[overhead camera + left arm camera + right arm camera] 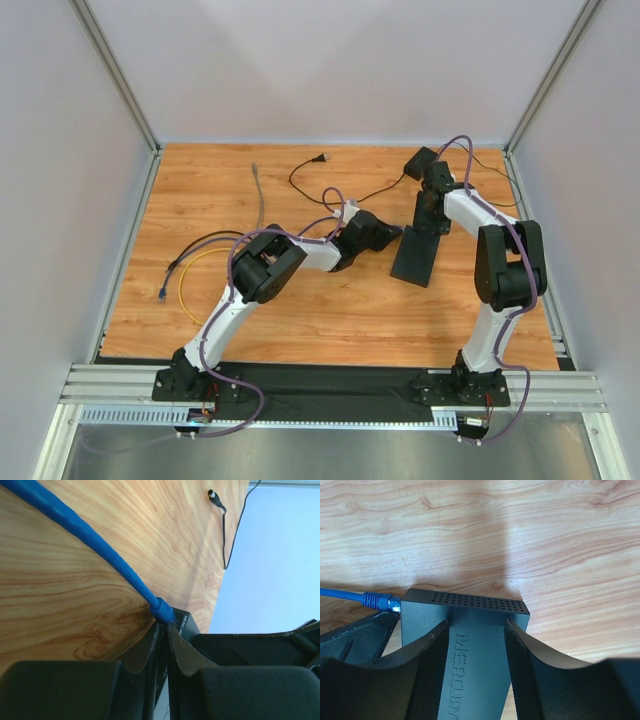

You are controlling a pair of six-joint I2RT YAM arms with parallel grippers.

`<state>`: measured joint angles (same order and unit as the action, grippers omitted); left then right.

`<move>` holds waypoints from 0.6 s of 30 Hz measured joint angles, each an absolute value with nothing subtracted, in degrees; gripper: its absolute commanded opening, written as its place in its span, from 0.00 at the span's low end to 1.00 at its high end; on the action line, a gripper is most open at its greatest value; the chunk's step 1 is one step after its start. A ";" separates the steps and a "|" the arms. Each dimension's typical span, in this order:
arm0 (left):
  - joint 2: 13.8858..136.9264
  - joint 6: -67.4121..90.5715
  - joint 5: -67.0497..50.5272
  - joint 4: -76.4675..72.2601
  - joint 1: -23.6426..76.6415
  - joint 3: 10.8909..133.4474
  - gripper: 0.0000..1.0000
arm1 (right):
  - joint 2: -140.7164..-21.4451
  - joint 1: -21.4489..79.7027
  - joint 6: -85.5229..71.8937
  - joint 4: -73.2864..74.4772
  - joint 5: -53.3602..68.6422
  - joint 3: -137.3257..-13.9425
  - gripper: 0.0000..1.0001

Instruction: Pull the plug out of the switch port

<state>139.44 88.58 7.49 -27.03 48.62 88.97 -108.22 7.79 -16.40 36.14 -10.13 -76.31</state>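
The switch (415, 258) is a flat black box lying on the wooden table right of centre. In the right wrist view its top face (475, 645) reads MERCURY. The blue plug (162, 610) sits in a port at the switch's corner (186, 625), and its blue cable (75, 527) runs off to the upper left. My left gripper (164, 625) is shut beside the plug's near end, with its fingers almost together. It reaches in from the switch's left (390, 235). My right gripper (476, 622) stands open with both fingertips on the switch's top face (430, 222). The plug (379, 601) also shows at the switch's left edge.
A small black adapter brick (420, 162) lies at the back right, and its thin cord (350, 192) trails left to a plug (320, 158). A grey cable (258, 190) and yellow and black cable loops (195, 265) lie at the left. Walls enclose the table.
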 measured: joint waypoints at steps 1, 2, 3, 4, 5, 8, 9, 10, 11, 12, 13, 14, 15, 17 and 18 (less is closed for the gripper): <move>139.46 88.49 7.29 -27.59 48.53 88.66 0.06 | -108.29 7.79 -16.38 36.14 -10.13 -76.42 0.50; 139.44 88.33 7.09 -28.29 48.45 88.31 0.06 | -108.36 7.79 -16.36 36.10 -10.13 -76.49 0.50; 139.44 88.16 6.83 -29.12 48.38 87.96 0.06 | -108.36 7.79 -16.34 36.07 -10.15 -76.49 0.50; 139.28 88.03 6.76 -29.28 48.36 87.77 0.05 | -108.36 7.79 -16.32 36.05 -10.15 -76.49 0.50; 139.17 87.64 6.74 -29.39 48.34 87.53 0.06 | -108.36 7.79 -16.27 36.07 -10.15 -76.51 0.50; 139.06 86.78 7.42 -29.21 47.94 86.35 0.05 | -108.49 7.79 -16.23 36.16 -10.13 -76.71 0.50; 138.89 86.46 7.70 -29.08 47.79 86.30 0.05 | -108.51 7.79 -16.25 36.10 -10.13 -76.71 0.50; 138.85 86.15 7.90 -29.04 47.57 86.28 0.05 | -108.51 7.79 -16.23 36.10 -10.15 -76.71 0.49; 138.85 85.97 7.99 -29.06 47.42 86.28 0.05 | -108.51 7.79 -16.23 36.10 -10.15 -76.71 0.50; 138.74 85.89 8.03 -29.06 47.24 86.15 0.05 | -108.51 7.79 -16.23 36.10 -10.13 -76.73 0.50; 138.58 85.76 8.19 -29.10 47.16 85.89 0.06 | -108.53 7.79 -16.23 36.12 -10.11 -76.75 0.49; 138.39 85.71 8.27 -29.23 47.09 85.52 0.08 | -108.53 7.79 -16.23 36.12 -10.02 -76.77 0.50; 138.28 85.62 8.29 -29.36 47.03 85.30 0.19 | -108.53 7.79 -16.23 36.14 -9.96 -76.77 0.50; 138.19 85.49 8.14 -29.54 47.00 85.25 0.40 | -108.53 7.79 -16.23 36.14 -9.96 -76.77 0.50; 137.93 85.47 8.10 -29.43 47.00 85.32 0.44 | -108.53 7.79 -16.23 36.14 -9.96 -76.77 0.50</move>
